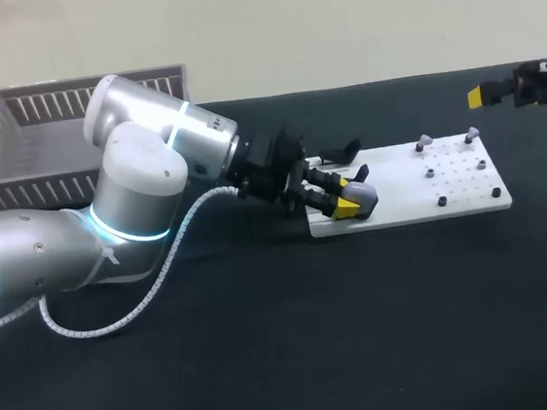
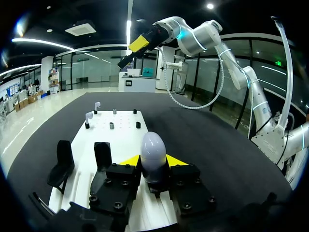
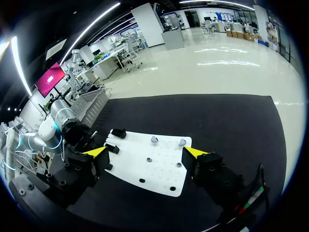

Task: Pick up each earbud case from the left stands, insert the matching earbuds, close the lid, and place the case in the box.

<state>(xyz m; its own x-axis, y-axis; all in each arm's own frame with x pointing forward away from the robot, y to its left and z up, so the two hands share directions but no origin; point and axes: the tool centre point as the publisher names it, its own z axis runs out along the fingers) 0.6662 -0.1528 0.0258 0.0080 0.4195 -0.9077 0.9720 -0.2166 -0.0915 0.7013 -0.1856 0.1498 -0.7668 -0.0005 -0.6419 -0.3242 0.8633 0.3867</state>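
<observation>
A grey, egg-shaped earbud case (image 1: pixel 362 193) (image 2: pixel 153 152) stands at the left end of the white board (image 1: pixel 420 204) (image 2: pixel 123 128). My left gripper (image 1: pixel 350 202) (image 2: pixel 153 163) is shut on it, a yellow tip against each side. Beside it stand two empty black stands (image 2: pixel 63 162) (image 2: pixel 102 154) (image 1: pixel 341 149). Two pale earbuds (image 1: pixel 424 140) (image 1: pixel 472 132) (image 2: pixel 89 116) (image 3: pixel 154 139) sit on pegs at the board's far right end. My right gripper (image 1: pixel 482 95) (image 3: pixel 145 152) hangs open, high above the table to the right of the board, holding nothing.
A grey slatted basket (image 1: pixel 13 144) (image 3: pixel 91 104) stands at the back left, behind my left arm. Several small black pegs (image 1: pixel 442 202) dot the board's right half. Dark tabletop surrounds the board (image 3: pixel 154 166).
</observation>
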